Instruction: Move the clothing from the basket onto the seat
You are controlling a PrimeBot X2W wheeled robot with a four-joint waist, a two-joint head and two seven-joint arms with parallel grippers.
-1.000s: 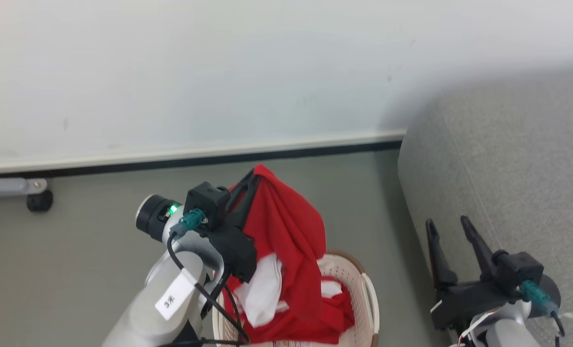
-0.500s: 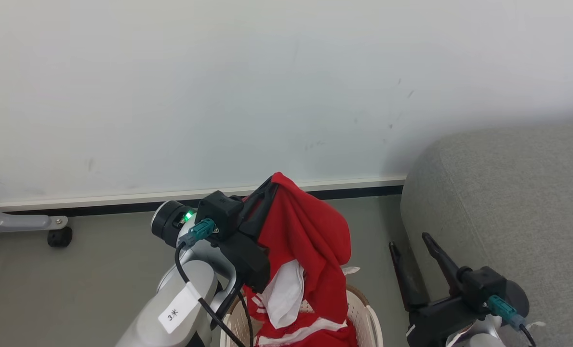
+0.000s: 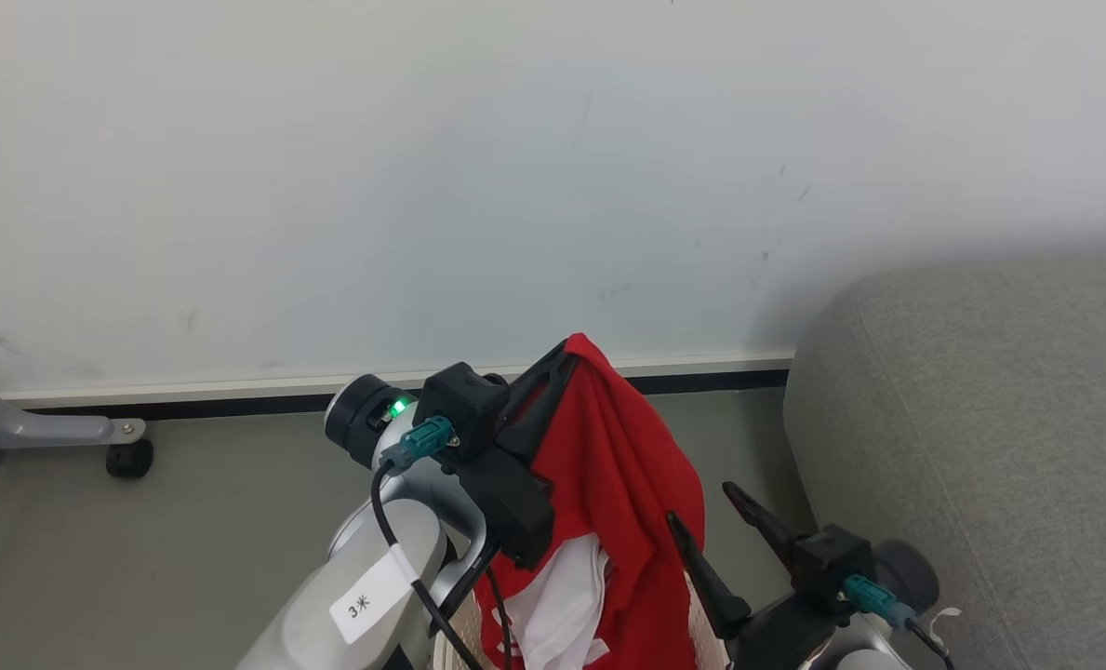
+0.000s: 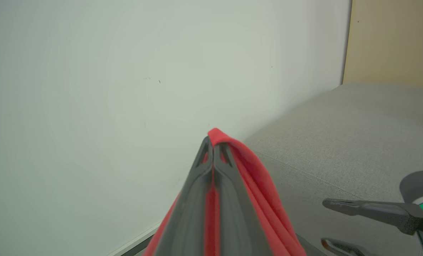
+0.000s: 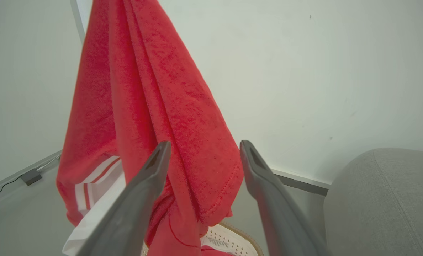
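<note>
My left gripper [image 3: 564, 357] is shut on the top fold of the red clothing [image 3: 632, 484], which hangs from it with a white band low down. In the left wrist view the gripper [image 4: 213, 149] pinches the clothing [image 4: 257, 174] against the pale wall. My right gripper [image 3: 701, 502] stands open just right of the hanging fabric. Seen from the right wrist, the gripper [image 5: 205, 144] has the clothing [image 5: 154, 89] hanging just beyond its spread fingers. Below the fabric a piece of the cream basket [image 5: 232, 237] shows. The grey seat [image 3: 980, 419] is to the right.
A pale wall with a dark baseboard [image 3: 236, 402] runs behind. A grey metal leg with a black caster [image 3: 129, 456] stands on the grey floor [image 3: 190, 540] at the left. A beige panel [image 4: 392, 39] rises behind the seat [image 4: 357, 135].
The head camera has tilted up. My left gripper has lifted the clothing higher out of the basket and a little right. My right gripper has moved left, close to the hanging fabric.
</note>
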